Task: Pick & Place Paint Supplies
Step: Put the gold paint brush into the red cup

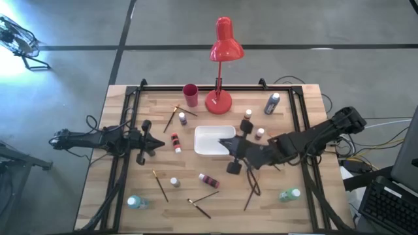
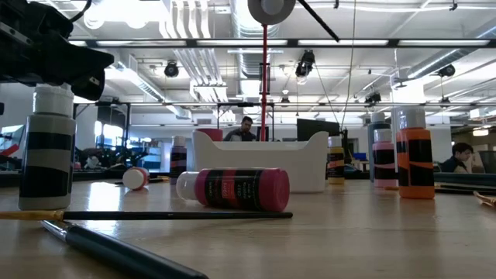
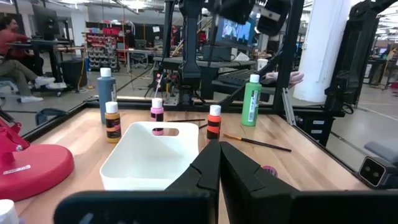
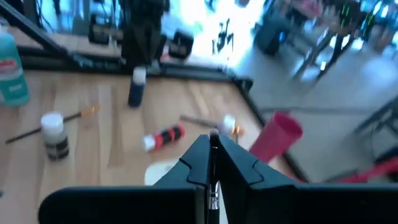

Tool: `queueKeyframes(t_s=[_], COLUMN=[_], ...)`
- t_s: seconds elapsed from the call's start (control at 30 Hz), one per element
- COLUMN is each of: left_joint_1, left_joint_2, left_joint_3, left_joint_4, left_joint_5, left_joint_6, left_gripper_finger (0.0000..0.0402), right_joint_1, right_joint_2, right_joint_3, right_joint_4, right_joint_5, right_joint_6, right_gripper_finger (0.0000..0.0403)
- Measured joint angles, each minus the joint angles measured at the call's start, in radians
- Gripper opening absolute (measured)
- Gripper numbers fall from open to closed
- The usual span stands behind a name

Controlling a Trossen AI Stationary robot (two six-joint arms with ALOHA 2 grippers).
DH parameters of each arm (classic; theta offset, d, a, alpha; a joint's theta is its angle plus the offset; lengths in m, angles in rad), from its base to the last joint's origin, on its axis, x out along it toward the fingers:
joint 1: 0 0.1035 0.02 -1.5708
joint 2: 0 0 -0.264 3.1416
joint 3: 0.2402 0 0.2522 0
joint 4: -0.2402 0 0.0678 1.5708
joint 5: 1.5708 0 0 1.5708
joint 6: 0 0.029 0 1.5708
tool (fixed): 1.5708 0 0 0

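Note:
Small paint bottles stand or lie around a white tray: a red one on its side, a dark red one, a green one, a blue one. Thin brushes lie near the front. My right gripper hangs above the tray's right edge, shut on a thin brush. My left gripper rests shut at the table's left, pointing level at the tray. My right gripper has a thin brush pinched in the slit between its two shut fingers. The brush lies along the fingers: its tip sticks out just past the fingertips, and a silvery part shows farther back. It is lifted clear of the table.
A red desk lamp and a red cup stand behind the tray. More bottles stand right of the tray. A black frame runs along the table's edges. A pink bottle lies near the front.

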Motion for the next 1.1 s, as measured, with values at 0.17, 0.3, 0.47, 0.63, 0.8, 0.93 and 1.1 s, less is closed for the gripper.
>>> queueKeyframes(t_s=[0.17,0.3,0.47,0.63,0.8,0.93,1.1], left_joint_1=[0.000,0.000,0.000,0.000,0.000,0.001,0.001], left_joint_2=[0.001,0.002,0.005,0.006,0.006,0.009,0.066], left_joint_3=[0.000,0.000,-0.001,0.002,0.002,0.002,0.009], left_joint_4=[0.000,0.001,0.077,0.224,0.355,0.369,0.422], left_joint_5=[-0.001,-0.002,-0.019,-0.021,-0.037,-0.050,-0.118], left_joint_6=[0.000,-0.001,-0.012,-0.030,0.002,0.013,-0.001], left_gripper_finger=[0.0010,0.0010,0.0010,0.0010,0.0010,0.0010,0.0016], right_joint_1=[-0.022,-0.071,-0.144,-0.220,-0.278,-0.295,-0.328], right_joint_2=[0.000,0.000,0.000,0.000,-0.001,0.000,0.000], right_joint_3=[-0.016,-0.048,-0.119,-0.232,-0.317,-0.328,-0.312], right_joint_4=[0.213,0.348,0.511,0.754,0.910,0.921,0.925], right_joint_5=[-0.044,-0.269,-0.502,-0.659,-0.736,-0.756,-0.823], right_joint_6=[-0.174,-0.209,-0.212,-0.232,-0.227,-0.248,-0.268], right_gripper_finger=[0.0013,0.0013,0.0013,0.0013,0.0013,0.0013,0.0013])
